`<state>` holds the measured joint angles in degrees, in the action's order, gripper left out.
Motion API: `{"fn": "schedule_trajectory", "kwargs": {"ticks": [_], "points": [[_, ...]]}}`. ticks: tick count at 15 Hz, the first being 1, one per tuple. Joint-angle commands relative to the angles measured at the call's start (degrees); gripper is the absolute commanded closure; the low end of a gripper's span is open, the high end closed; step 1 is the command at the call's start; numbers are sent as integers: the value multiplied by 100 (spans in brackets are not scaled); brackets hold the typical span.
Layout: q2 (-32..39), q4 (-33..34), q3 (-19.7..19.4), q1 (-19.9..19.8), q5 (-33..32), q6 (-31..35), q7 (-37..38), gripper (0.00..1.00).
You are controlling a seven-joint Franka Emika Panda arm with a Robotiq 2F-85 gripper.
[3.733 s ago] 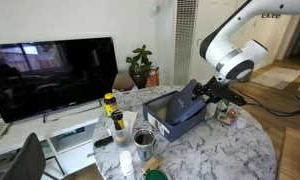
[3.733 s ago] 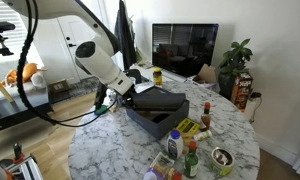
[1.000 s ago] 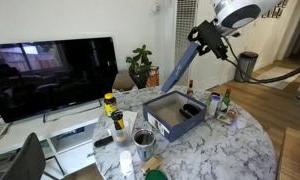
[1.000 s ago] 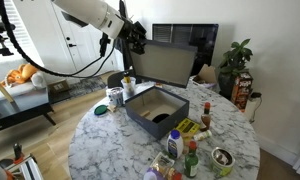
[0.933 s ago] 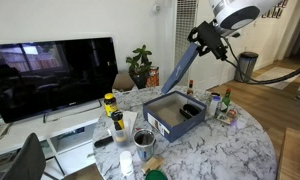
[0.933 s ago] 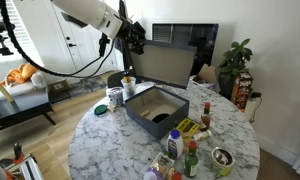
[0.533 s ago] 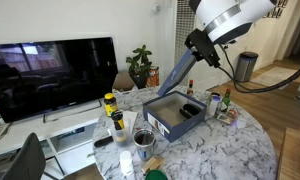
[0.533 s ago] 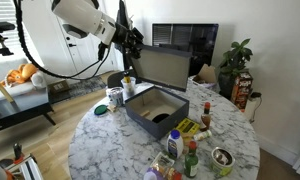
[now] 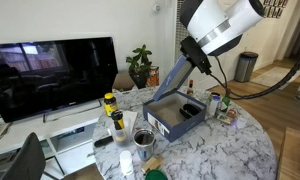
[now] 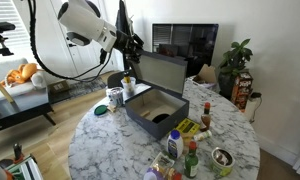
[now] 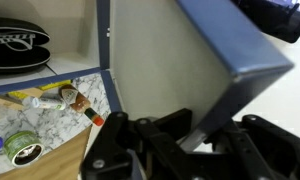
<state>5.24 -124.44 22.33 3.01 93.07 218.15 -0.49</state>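
A dark blue box stands on the round marble table in both exterior views. Its hinged lid is raised and leans back. My gripper is shut on the lid's free edge. In the wrist view the gripper pinches the lid's blue rim, and the lid's pale inner face fills the middle. A black object lies inside the box.
Sauce bottles and a tin can crowd the table around the box. Yellow-capped bottles stand at one edge. A TV and a potted plant are behind the table.
The gripper has come down from its higher position, still shut on the lid. The lid's free edge is lower and the lid leans differently than a second ago.
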Motion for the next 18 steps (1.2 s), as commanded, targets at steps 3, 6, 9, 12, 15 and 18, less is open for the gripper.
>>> {"fn": "schedule_trajectory", "kwargs": {"ticks": [3, 6, 9, 12, 15, 18], "points": [[292, 130, 33, 67, -129, 153, 143, 100], [575, 256, 29, 116, -185, 283, 201, 100], [853, 415, -484, 622, -264, 497, 240, 100], [1100, 613, -668, 831, -294, 726, 289, 100], [1361, 847, -835, 1018, -435, 997, 492, 100], [1593, 1056, -936, 1135, -492, 1189, 651, 100]]}}
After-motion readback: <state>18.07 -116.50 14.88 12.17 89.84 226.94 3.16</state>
